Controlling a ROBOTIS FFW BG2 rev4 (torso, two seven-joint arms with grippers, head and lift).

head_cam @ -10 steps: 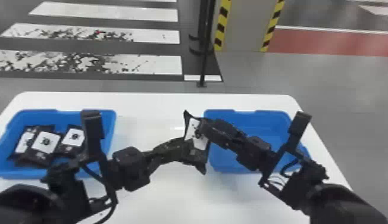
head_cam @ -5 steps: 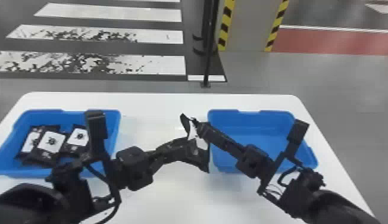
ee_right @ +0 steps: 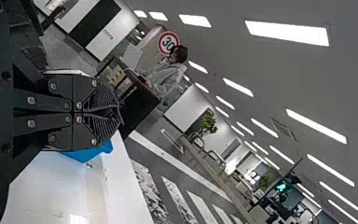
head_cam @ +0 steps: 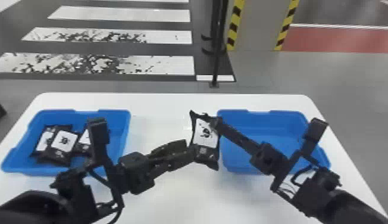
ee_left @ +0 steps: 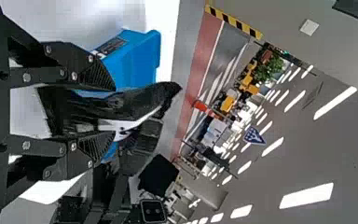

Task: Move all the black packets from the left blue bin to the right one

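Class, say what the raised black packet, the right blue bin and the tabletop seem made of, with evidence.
Raised black packet: flexible plastic or foil film, slightly glossy; it creases and bends.
Right blue bin: probably moulded plastic, smooth; rounded corners, one even colour.
Tabletop: smooth white, perhaps laminate; the surface leaves it open.

The 2 bins (head_cam: pixel 261 117) are blue, the packets (head_cam: pixel 58 159) black (labels (head_cam: pixel 64 141) white), the pillar edges (head_cam: pixel 235 21) yellow-and-black striped.
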